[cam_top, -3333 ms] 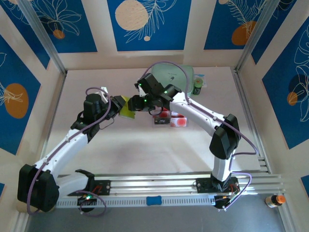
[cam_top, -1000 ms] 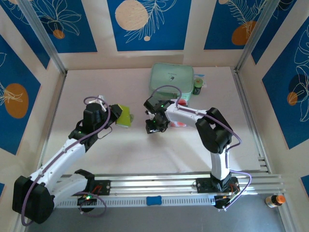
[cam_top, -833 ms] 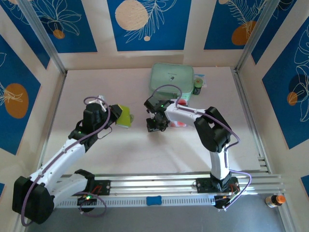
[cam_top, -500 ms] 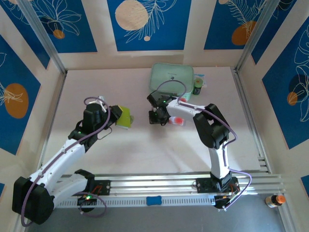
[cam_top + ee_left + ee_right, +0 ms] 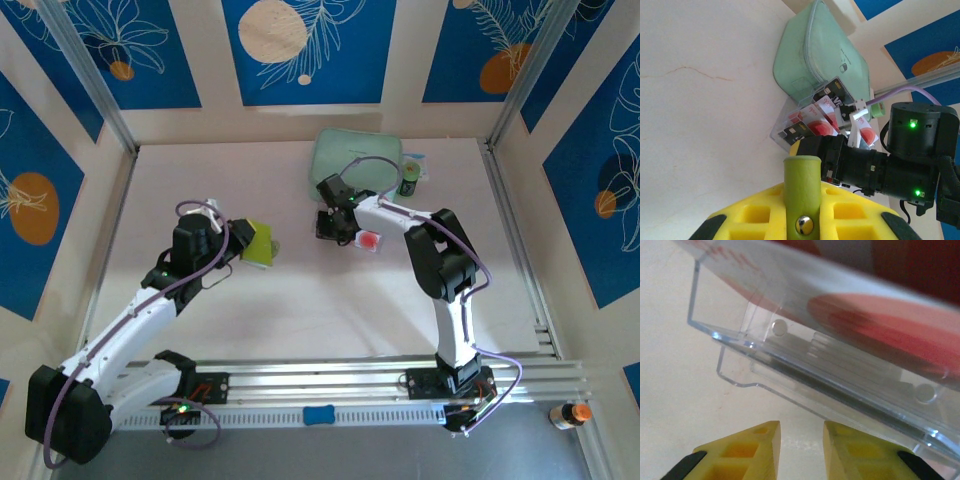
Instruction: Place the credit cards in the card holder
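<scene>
**Item: card pick-up, right arm.**

- Right gripper [image 5: 342,228]: at the 9 o'clock edge of the clear plastic tray [image 5: 372,243]. In the right wrist view its yellow fingertips [image 5: 761,444] sit low over the table [image 5: 675,365], a narrow gap apart with nothing between them. The tray's lip is just beyond them at 12 o'clock.
- Credit cards [image 5: 816,116]: stacked slanting in the tray, red circles and black bands showing. None has been lifted out.
- Card holder [image 5: 260,242]: olive-green, clamped in the left gripper [image 5: 244,241] and held off the table, well apart from the tray at its 9 o'clock. Its snap-button strap [image 5: 802,196] points towards the cards.
- Mint-green zip case [image 5: 356,158]: at 12 o'clock of the tray, not part of the job.

**Handling note (judgement).** The jaws probably need to rise above the tray wall and close on one card edge only. A grip this low would likely catch the clear plastic and drag the tray. The cards are thin and slick, so a single-card pinch near the top edge looks safest.

**Change against earlier frames.** 3.3 s ago the right gripper was at the card holder, beside the left gripper. By 1.0 s ago it had left the holder, and since then it has shifted towards 1 o'clock to reach the tray. Over that last second the left arm and holder have not moved.
</scene>
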Available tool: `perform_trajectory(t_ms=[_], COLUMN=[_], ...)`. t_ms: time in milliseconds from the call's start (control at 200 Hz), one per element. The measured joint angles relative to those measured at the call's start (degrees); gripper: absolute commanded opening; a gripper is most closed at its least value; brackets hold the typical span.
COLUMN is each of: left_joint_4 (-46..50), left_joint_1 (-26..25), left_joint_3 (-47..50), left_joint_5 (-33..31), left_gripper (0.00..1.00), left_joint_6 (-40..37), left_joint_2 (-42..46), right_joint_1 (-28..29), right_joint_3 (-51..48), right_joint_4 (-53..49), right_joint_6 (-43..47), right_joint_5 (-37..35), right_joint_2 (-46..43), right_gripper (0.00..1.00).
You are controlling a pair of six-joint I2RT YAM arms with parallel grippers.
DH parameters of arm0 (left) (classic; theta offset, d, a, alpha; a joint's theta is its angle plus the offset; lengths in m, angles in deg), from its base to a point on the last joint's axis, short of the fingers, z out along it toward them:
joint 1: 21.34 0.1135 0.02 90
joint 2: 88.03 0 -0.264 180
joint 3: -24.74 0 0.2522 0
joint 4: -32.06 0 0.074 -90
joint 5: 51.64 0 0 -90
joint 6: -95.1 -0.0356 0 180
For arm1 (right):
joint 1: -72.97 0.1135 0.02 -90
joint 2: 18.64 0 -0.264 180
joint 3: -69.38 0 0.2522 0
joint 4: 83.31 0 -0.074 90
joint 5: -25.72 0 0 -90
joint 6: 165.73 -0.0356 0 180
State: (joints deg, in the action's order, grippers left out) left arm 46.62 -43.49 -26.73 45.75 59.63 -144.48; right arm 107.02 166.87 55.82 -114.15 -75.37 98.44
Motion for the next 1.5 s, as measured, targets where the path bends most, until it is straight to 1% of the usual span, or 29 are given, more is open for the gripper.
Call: perform_trajectory(t_ms=[110,255,370,445,565,620,780,965,1165,1430,1500], left_joint_4=[-0.7,-1.2,-1.5,-2.3,-7.2,-9.8,-16.9,-24.5,-31.4,-35.6,-36.4], left_joint_1=[0.0,0.0,0.0,0.0,0.0,0.0,-0.2,-1.3,-2.5,-3.1,-3.2], left_joint_3=[0.0,0.0,0.0,0.0,1.6,3.0,5.8,6.4,6.4,6.3,6.3], left_joint_5=[0.9,1.9,2.2,2.2,2.3,2.2,2.0,1.0,0.1,-0.7,-0.8], left_gripper=[0.0,0.0,0.0,0.0,0.0,0.0,0.0,0.0,0.0,0.0,0.0], left_joint_6=[0.0,0.0,0.5,1.1,4.0,5.6,10.5,15.0,18.9,20.9,21.6], left_joint_2=[-0.8,-1.7,-1.8,-1.7,-1.7,-1.9,-4.2,-8.2,-12.5,-14.1,-14.5], right_joint_1=[0.5,1.5,2.2,2.5,2.8,2.8,2.8,2.5,1.3,-1.7,-2.4], right_joint_3=[-2.7,-7.5,-10.4,-12.1,-14.5,-15.0,-15.2,-15.2,-15.4,-20.6,-21.8], right_joint_4=[0.4,0.6,2.6,4.7,8.1,9.6,13.9,18.6,22.7,27.1,28.1], right_joint_6=[0.0,-1.1,-3.0,-4.6,-7.4,-8.3,-11.0,-13.8,-15.3,-17.3,-17.8], right_joint_5=[2.1,5.6,9.4,12.0,16.7,18.6,23.5,28.4,30.9,32.1,32.5], right_joint_2=[-3.0,-11.8,-18.7,-22.0,-25.6,-26.4,-27.6,-27.6,-26.2,-23.8,-23.4], right_gripper=[0.29,0.31,0.45,0.51,0.58,0.6,0.6,0.6,0.55,0.44,0.43])
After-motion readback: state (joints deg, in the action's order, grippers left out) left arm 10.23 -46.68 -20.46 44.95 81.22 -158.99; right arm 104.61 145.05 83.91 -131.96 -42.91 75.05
